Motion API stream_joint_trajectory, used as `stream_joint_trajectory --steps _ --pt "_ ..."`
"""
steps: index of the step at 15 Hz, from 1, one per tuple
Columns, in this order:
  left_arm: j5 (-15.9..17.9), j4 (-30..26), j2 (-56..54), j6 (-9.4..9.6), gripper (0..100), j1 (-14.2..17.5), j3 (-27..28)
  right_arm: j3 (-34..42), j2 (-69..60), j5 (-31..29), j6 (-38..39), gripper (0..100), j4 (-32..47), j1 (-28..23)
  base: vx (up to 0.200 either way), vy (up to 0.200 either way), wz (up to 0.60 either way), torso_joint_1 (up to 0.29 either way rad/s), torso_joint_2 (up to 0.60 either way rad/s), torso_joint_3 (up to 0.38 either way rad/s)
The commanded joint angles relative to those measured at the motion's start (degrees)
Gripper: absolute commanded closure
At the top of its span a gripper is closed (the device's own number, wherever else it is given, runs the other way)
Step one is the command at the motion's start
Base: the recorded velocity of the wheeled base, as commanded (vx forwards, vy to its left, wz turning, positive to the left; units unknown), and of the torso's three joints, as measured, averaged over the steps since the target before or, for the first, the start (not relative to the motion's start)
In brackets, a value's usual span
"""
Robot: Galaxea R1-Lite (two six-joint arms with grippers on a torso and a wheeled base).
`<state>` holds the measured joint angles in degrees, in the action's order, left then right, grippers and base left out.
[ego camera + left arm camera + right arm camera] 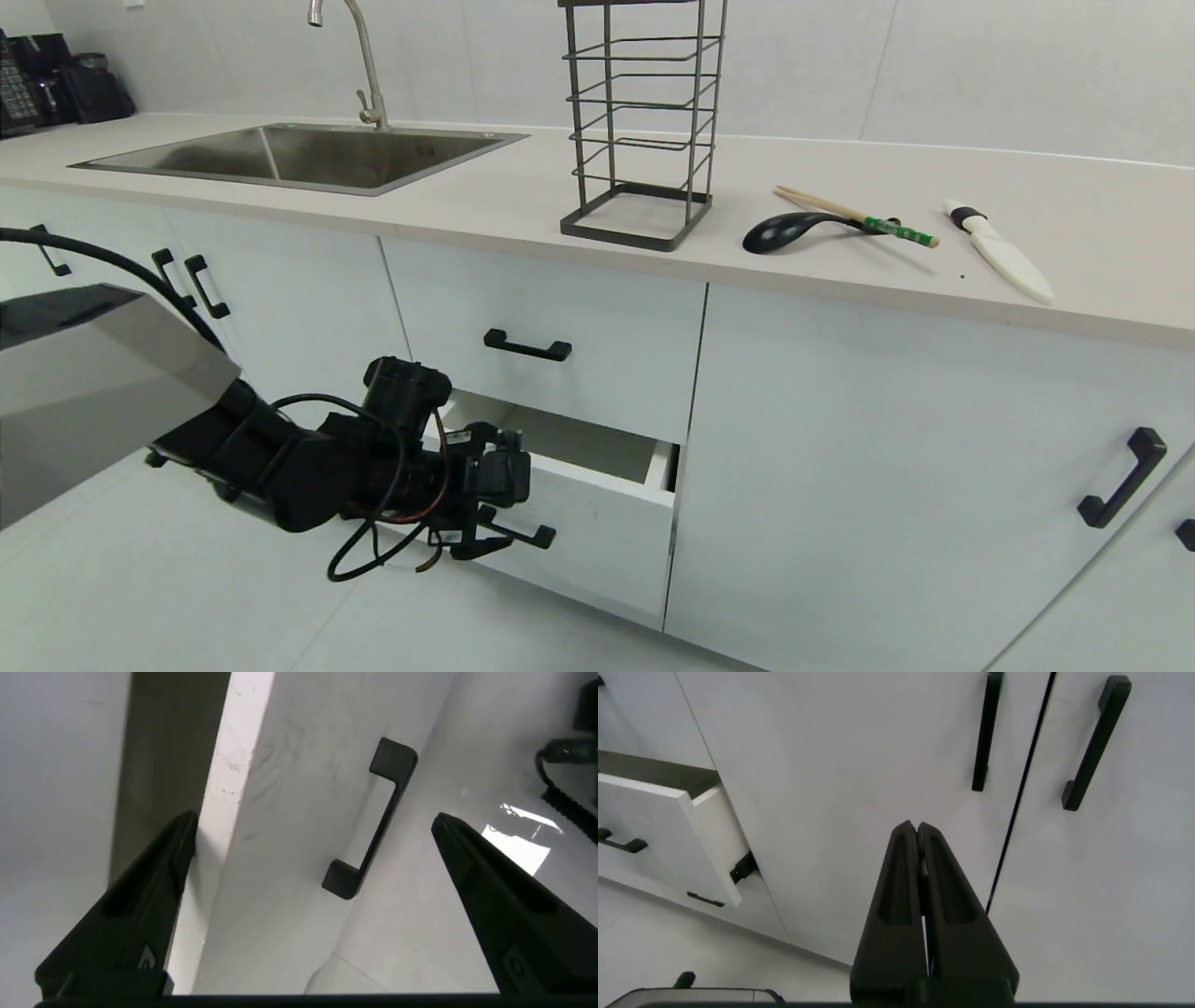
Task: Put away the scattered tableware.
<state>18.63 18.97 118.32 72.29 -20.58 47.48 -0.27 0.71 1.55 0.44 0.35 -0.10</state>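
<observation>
On the countertop at the right lie a black spoon [789, 231], a pair of chopsticks [854, 217] and a white knife [999, 250]. Below the counter, the lower drawer [597, 523] stands partly pulled out. My left gripper [495, 532] is at the drawer's front, by its black handle [527, 539]. In the left wrist view the left gripper [313, 831] is open, with the drawer front [271, 812] and handle [374, 812] between its spread fingers, one finger hooked over the front's top edge. My right gripper [918, 831] is shut and empty, pointing at the white cabinet doors, and the open drawer [663, 831] is off to one side.
A tall black wire rack [644, 121] stands on the counter left of the spoon. A steel sink [299, 154] with a faucet [359, 56] sits at the far left. Black handles mark the upper drawer [527, 346] and the cabinet doors [1120, 476].
</observation>
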Motion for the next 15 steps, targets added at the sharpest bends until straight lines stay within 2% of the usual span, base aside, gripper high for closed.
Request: stream_joint_trajectory --steps 1,3,5,15 --pt "1.41 -0.69 -7.93 1.27 0 0.8 -7.49 0.0 0.08 0.03 0.0 100 0.0 0.01 0.0 0.0 0.0 0.0 0.0 0.0" --pt "1.5 -0.69 -13.73 1.01 0 0.71 -12.85 0.0 0.08 0.03 0.0 100 0.0 0.01 0.0 0.0 0.0 0.0 0.0 0.0" --pt "1.5 -0.69 -15.93 1.19 0 0.63 -14.96 0.0 0.08 0.03 0.0 100 0.0 0.01 0.0 0.0 0.0 0.0 0.0 0.0" --pt "2.73 -1.13 -20.85 0.75 0 -0.08 -15.84 0.0 0.08 0.03 0.0 100 0.0 0.01 0.0 0.0 0.0 0.0 0.0 0.0"
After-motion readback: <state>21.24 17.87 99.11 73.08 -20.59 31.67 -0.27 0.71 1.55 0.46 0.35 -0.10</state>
